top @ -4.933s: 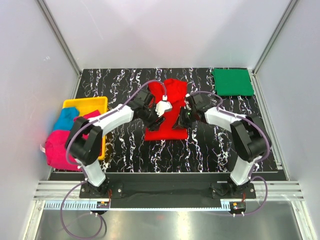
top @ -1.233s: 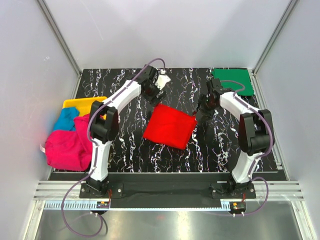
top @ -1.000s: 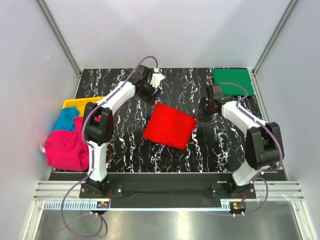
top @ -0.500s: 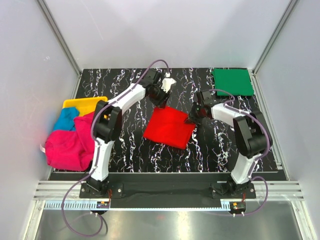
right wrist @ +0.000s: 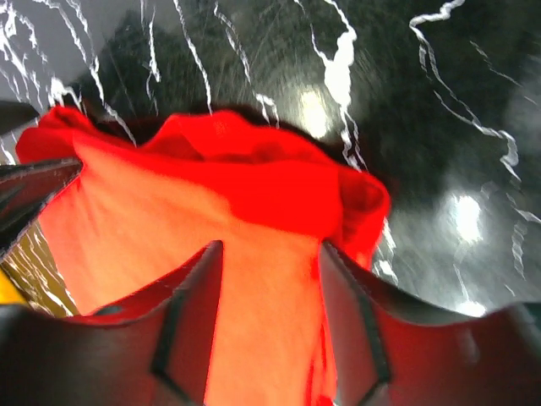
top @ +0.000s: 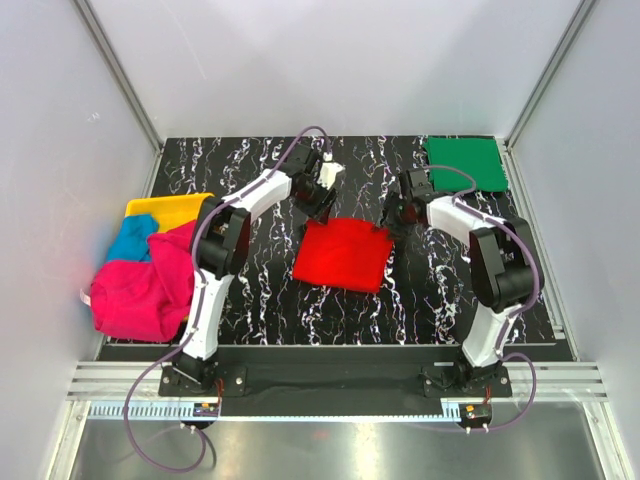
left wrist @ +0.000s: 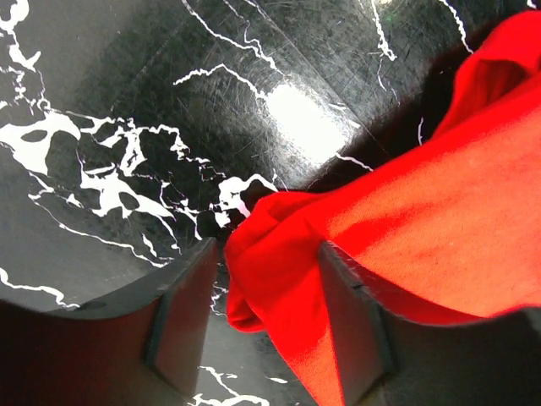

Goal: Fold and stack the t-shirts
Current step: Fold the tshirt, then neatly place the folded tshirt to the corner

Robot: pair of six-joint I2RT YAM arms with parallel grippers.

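Note:
The red t-shirt (top: 342,254) lies folded into a rough square in the middle of the table. My left gripper (top: 322,207) is at its far left corner. In the left wrist view that gripper (left wrist: 269,254) stands open with the bunched red corner (left wrist: 279,245) lying loosely between its fingers. My right gripper (top: 393,221) is at the far right corner. It (right wrist: 270,249) is open too, its fingers straddling the red cloth (right wrist: 254,194). A folded dark green t-shirt (top: 463,163) lies at the back right. The pink t-shirt (top: 135,292) and the blue t-shirt (top: 130,240) are heaped at the left.
A yellow tray (top: 172,207) stands at the left edge under the pink and blue heap, which spills over the table's side. Grey walls enclose the black marbled table (top: 260,290). Both arms reach inward over the table's far half.
Both grippers closed on the red shirt's far corners, then opened again. The shirt turned from tilted to squarer, and its far right corner shifted back with the right gripper.

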